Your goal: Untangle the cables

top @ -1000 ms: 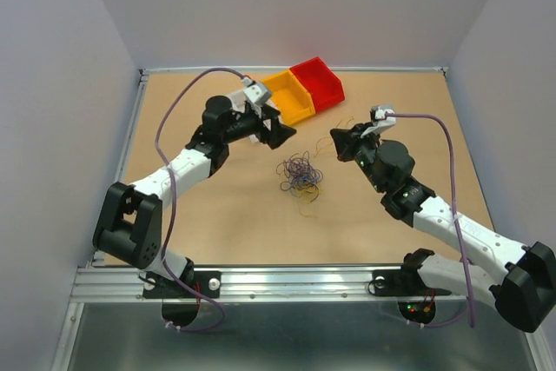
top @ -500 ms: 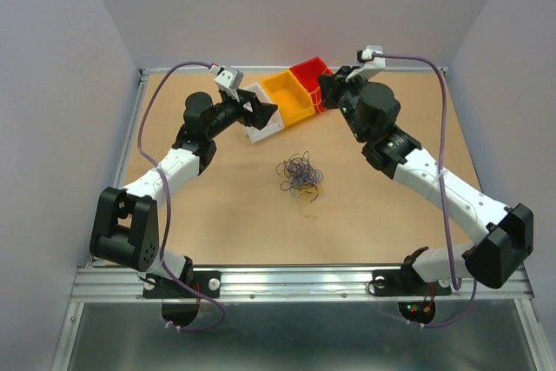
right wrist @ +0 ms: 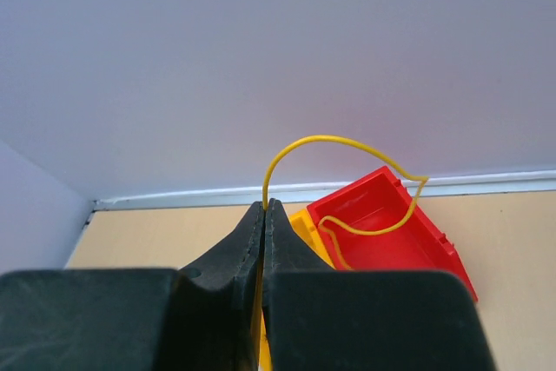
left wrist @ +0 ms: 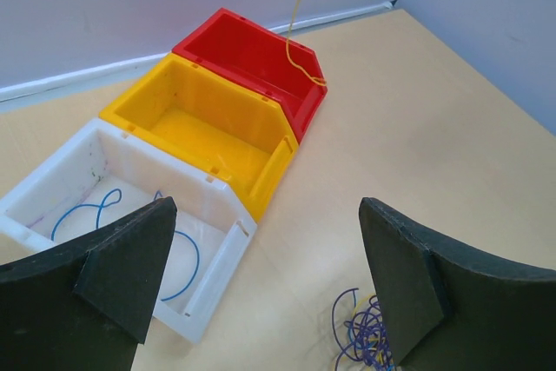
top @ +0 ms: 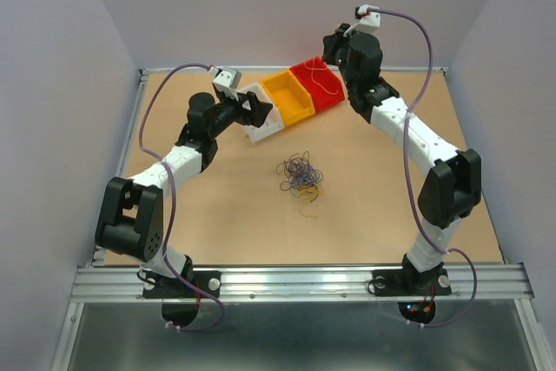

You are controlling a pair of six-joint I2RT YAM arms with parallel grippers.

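Yellow cable (right wrist: 321,137) hangs from the pinched-shut right gripper (right wrist: 265,215) above the red bin (right wrist: 391,236); left gripper (left wrist: 265,245) gapes empty; the tangle (top: 300,173) remains.

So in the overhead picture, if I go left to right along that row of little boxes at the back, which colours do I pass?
white bin → yellow bin → red bin
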